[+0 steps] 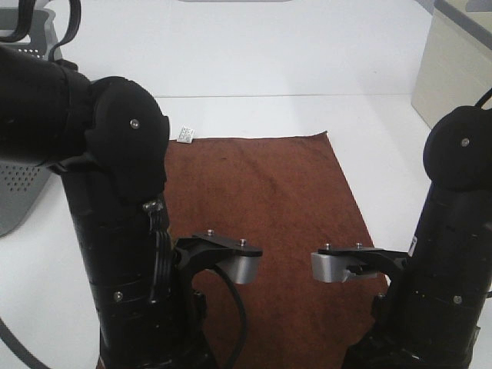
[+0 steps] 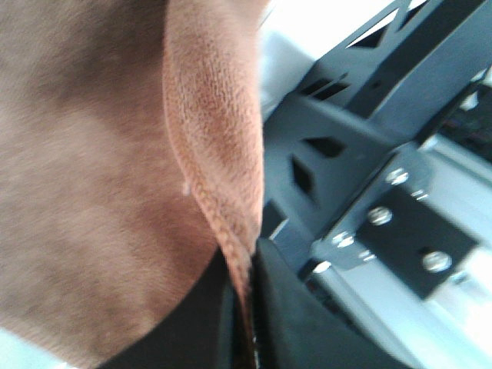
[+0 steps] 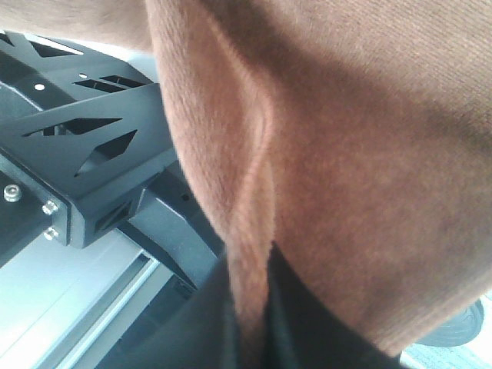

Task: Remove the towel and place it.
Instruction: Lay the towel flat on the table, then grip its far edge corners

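Observation:
The dark brown towel (image 1: 265, 200) lies with only its far part flat on the white table (image 1: 277, 61), its near edge held up by both grippers, its white tag (image 1: 185, 134) at the far left corner. Both arms stand at its near edge, and the exterior view does not show their fingers. In the left wrist view my left gripper (image 2: 244, 315) is shut on a folded edge of the towel (image 2: 207, 115), pinched between dark fingers (image 2: 307, 330). In the right wrist view my right gripper (image 3: 250, 315) is shut on another fold of the towel (image 3: 346, 154), with a dark finger (image 3: 315, 330) pressed against the cloth.
A grey perforated basket (image 1: 19, 181) stands at the left edge of the table. A beige box (image 1: 453, 65) stands at the far right. Black metal frame parts (image 2: 361, 131) lie below the table edge in both wrist views.

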### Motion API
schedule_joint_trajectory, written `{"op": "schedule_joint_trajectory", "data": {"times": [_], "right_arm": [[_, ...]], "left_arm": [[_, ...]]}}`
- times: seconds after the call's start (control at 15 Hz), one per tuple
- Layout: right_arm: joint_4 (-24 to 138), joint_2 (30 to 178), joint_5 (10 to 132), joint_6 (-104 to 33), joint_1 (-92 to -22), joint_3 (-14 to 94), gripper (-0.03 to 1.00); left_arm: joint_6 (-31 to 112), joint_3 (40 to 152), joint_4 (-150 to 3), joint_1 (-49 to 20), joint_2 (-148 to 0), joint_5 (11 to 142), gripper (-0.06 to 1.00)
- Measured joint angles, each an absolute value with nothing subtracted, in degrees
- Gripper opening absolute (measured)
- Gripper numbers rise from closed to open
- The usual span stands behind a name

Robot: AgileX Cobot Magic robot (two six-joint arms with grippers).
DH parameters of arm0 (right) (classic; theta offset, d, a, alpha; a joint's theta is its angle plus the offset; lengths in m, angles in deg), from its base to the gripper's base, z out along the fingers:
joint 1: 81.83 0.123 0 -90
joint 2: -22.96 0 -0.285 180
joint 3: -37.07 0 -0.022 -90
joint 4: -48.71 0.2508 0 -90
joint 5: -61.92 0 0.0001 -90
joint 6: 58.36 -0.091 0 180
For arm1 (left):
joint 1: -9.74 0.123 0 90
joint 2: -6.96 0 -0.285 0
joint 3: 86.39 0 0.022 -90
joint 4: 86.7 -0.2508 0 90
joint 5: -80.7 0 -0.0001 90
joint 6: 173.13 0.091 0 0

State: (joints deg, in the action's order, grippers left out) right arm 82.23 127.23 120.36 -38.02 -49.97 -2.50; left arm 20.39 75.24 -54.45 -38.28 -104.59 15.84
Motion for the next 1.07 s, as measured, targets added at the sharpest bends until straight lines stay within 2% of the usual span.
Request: {"op": "schedule_joint_trajectory", "data": {"times": [0.13, 0.27, 0.33, 0.47, 0.53, 0.87, 1.07], "right_arm": [[82.23, 127.23, 120.36, -38.02, -49.97, -2.5, 0.24], [82.63, 127.23, 120.36, -39.05, -49.97, -2.5, 0.44], [82.74, 127.23, 120.36, -39.96, -49.97, -2.5, 0.54], [82.86, 127.23, 120.42, -40.77, -49.97, -2.5, 0.65], [82.74, 127.23, 120.7, -40.94, -49.97, -2.16, 0.67], [82.4, 127.23, 122.82, -41.05, -49.97, 4.37, 0.68], [78.62, 125.97, 123.05, -41.63, -49.97, 5.17, 0.68]], "left_arm": [[20.39, 75.24, -52.61, -38.28, -104.59, 15.96, 0.17], [19.82, 75.24, -51.92, -38.28, -104.59, 16.01, 0.38], [18.79, 75.24, -51.87, -38.28, -104.59, 16.13, 0.52], [18.04, 75.24, -51.87, -38.28, -104.59, 16.13, 0.76], [17.82, 75.24, -51.87, -38.28, -104.59, 16.13, 0.82], [17.59, 77.82, -54.33, -41.95, -104.59, 14.93, 0.86], [17.53, 80.97, -55.82, -41.43, -104.59, 14.47, 0.86]]}}
